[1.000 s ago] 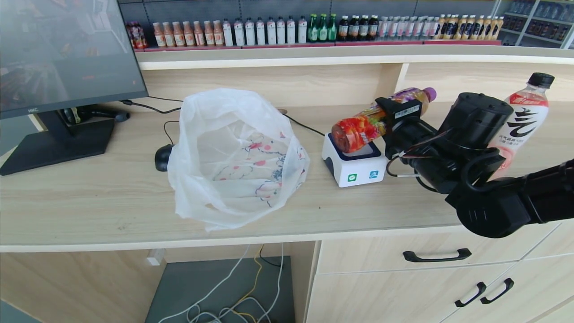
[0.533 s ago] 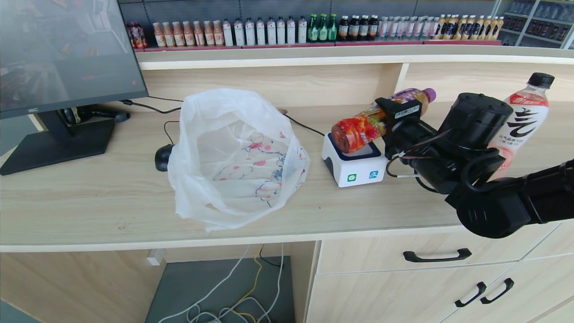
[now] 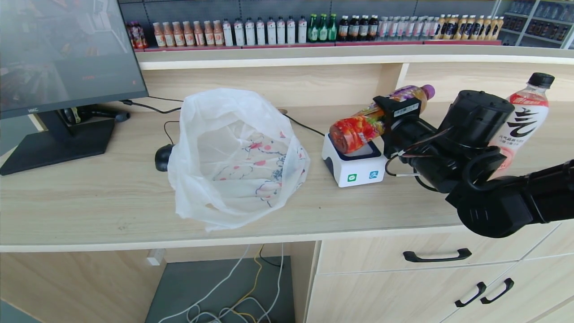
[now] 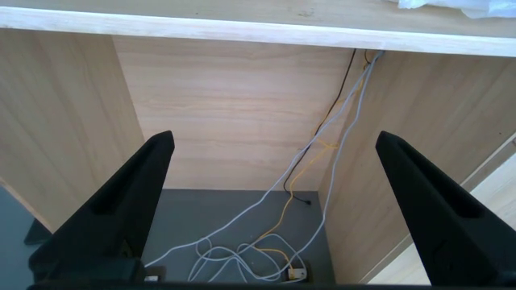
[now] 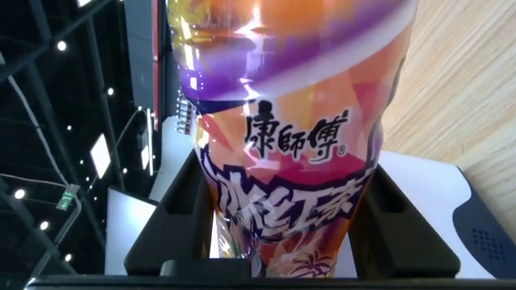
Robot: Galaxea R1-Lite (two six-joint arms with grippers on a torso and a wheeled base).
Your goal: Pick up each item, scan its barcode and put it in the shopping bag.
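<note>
Above the small white scanner on the wooden counter, the right pincer holds a juice bottle on its side, fingers pinching the bottle around its middle. The bottle's orange base points toward the shopping bag and hangs over the scanner's dark top face, while its purple cap points off to the back right; whether bottle and scanner touch, I cannot tell. Seen from the right wrist, the bottle sits squarely between the two black fingers of the pincer, its colourful label facing the camera, with the scanner's white body just beneath. The bag, thin white plastic with a red and blue print, stands open on the counter just left of the scanner. A second bottle, pink and white with a black cap, stands upright on the counter's right end, partly behind the right arm. The left pincer hangs below the counter's front edge with its fingers spread wide, facing the recess where loose cables lie on the floor. A monitor stands at the far left, and a black mouse lies touching the bag's left side.
</note>
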